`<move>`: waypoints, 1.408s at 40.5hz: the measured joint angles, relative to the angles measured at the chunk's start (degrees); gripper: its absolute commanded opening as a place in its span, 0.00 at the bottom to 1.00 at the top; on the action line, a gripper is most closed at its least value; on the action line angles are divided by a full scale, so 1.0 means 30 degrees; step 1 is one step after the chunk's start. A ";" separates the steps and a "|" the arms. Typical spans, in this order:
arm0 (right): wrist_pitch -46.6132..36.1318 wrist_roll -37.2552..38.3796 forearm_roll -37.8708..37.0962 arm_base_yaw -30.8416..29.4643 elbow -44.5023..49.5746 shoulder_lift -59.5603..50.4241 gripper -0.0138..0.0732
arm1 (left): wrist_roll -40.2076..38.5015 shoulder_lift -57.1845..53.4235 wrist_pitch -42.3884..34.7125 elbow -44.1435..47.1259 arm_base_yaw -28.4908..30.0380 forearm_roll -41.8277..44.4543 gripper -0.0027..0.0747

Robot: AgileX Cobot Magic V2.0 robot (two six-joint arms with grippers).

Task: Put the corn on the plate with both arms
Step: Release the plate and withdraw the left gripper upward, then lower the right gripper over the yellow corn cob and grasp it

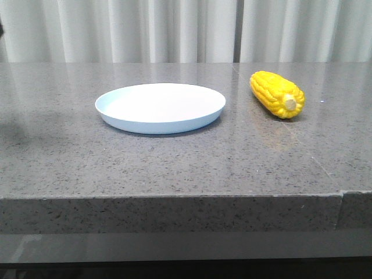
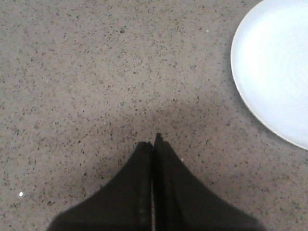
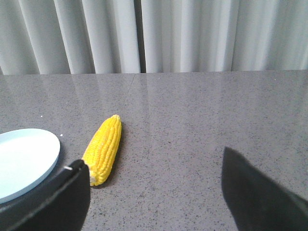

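Note:
The yellow corn lies on the grey stone table, to the right of the pale blue-white plate, its pale cob end toward the front. Only a dark sliver of my left arm shows in the front view, at the left edge. In the right wrist view my right gripper is open and empty above the table, with the corn ahead of it beside one finger and the plate's edge further to that side. In the left wrist view my left gripper is shut and empty over bare table, with the plate off to one side.
The grey speckled table has a front edge close to the camera and a seam at the right. White curtains hang behind the table.

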 measured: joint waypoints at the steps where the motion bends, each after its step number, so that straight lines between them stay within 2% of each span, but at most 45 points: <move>1: 0.0000 0.0000 0.0000 0.0000 0.0000 0.0000 0.84 | 0.0000 -0.0703 -0.0353 0.0533 0.0000 -0.0001 0.01; 12: 0.0000 0.0000 0.0000 0.0000 0.0000 0.0000 0.84 | 0.0000 -0.9268 -0.5216 0.7234 0.0000 0.0037 0.01; 20: 0.0000 0.0000 0.0000 0.0000 0.0000 0.0000 0.84 | 0.0000 -1.5516 -0.5749 1.0231 0.0000 0.0536 0.01; 29: 0.0000 0.0000 0.0000 0.0000 0.0000 0.0000 0.84 | 0.0000 -1.9858 -0.5294 1.2099 0.0000 0.0689 0.01; 36: 0.0000 0.0000 0.0000 0.0000 0.0000 0.0000 0.84 | 0.0000 -2.2037 -0.5330 1.2468 0.0000 0.0728 0.01; 44: 0.0176 0.0000 0.0000 0.0000 -0.0077 0.0417 0.84 | 0.0000 -2.2561 -0.5330 1.2560 0.0000 0.0728 0.01; 49: 0.1390 0.0000 0.0000 0.0000 -0.0904 0.2547 0.84 | -0.0008 -2.2561 -0.5330 1.2560 0.0000 0.0728 0.01; 57: 0.3215 0.0000 0.0309 0.0000 -0.3532 0.8292 0.84 | -0.0008 -2.2561 -0.5330 1.2560 0.0000 0.0728 0.01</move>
